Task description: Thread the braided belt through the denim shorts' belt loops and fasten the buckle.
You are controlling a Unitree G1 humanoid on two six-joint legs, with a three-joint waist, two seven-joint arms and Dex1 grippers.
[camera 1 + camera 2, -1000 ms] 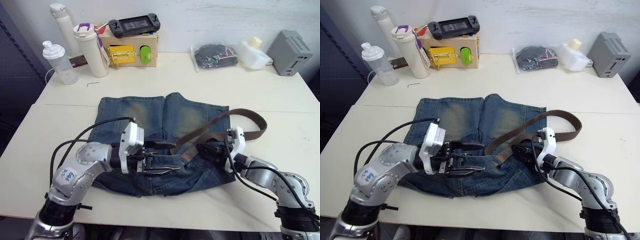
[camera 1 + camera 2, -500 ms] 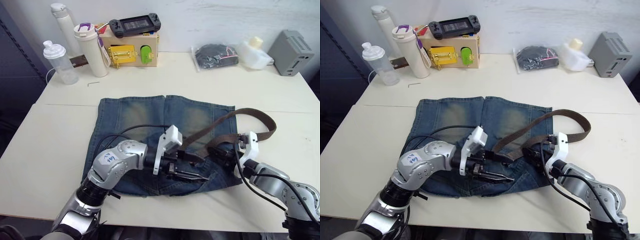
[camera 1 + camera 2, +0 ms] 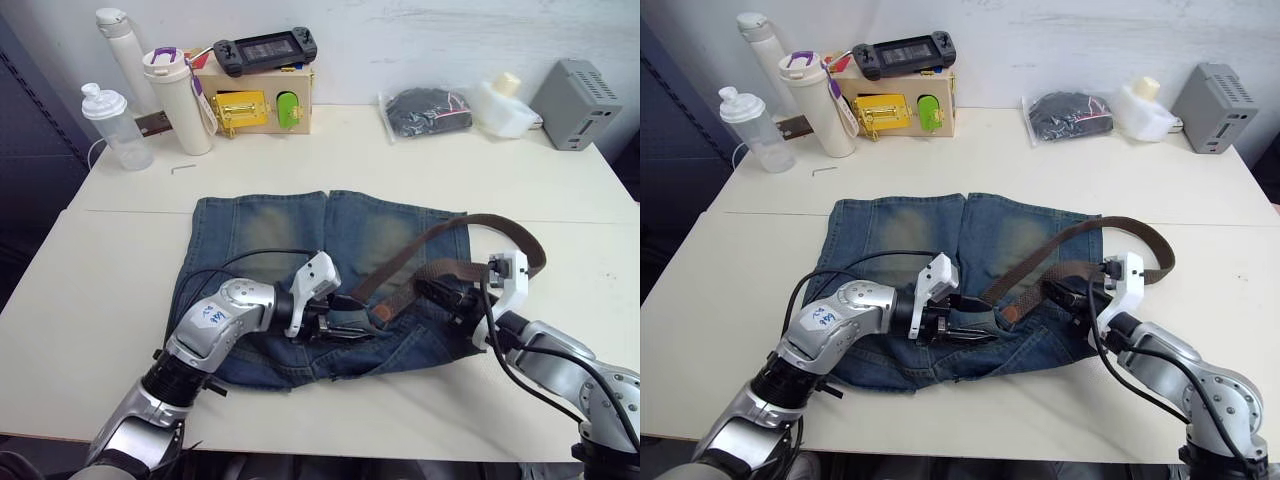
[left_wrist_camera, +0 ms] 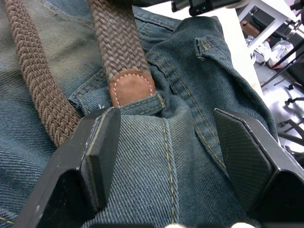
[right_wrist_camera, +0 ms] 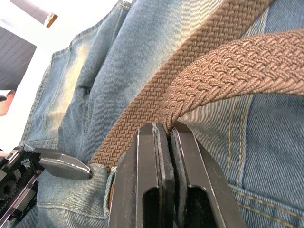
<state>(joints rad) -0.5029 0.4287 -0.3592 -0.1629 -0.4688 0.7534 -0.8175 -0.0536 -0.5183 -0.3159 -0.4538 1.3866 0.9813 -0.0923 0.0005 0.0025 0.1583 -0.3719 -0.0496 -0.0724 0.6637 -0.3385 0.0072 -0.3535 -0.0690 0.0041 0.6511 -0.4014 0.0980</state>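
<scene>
A cream table (image 3: 330, 150) stands against a white wall; along its far edge sit two white bottles (image 3: 178, 85), a clear shaker (image 3: 115, 125), a wooden box (image 3: 262, 95) with a yellow latch plate and a green tab, a black handheld console (image 3: 265, 47) on top of the box, a dark bagged bundle (image 3: 430, 110), a white jug (image 3: 505, 103) and a grey box (image 3: 575, 103); a small hex key (image 3: 183, 168) lies near the shaker.

The shorts (image 3: 320, 285) lie flat on the near half of the table, legs toward the wall, waistband toward the robot; the belt (image 3: 440, 232) runs from the middle of the waistband up across the shorts' right side, curls in a loop over the table just beyond the shorts' right edge, then doubles back over the denim.

The left gripper (image 4: 164, 147) rests on the waistband near its middle with its fingers (image 4: 102, 156) spread wide, holding nothing; between them a belt loop (image 4: 140, 105) bunches up, and the belt's leather tip (image 4: 130, 88) touches that loop's far edge; whether the tip has entered the loop cannot be told; a second stretch of belt lies just beside the tip.

The right gripper (image 5: 164, 137) is clamped on the belt, its fingers pressed together on the strap's edge over the right side of the shorts; in the head views it sits near the shorts' right edge (image 3: 445, 295).
</scene>
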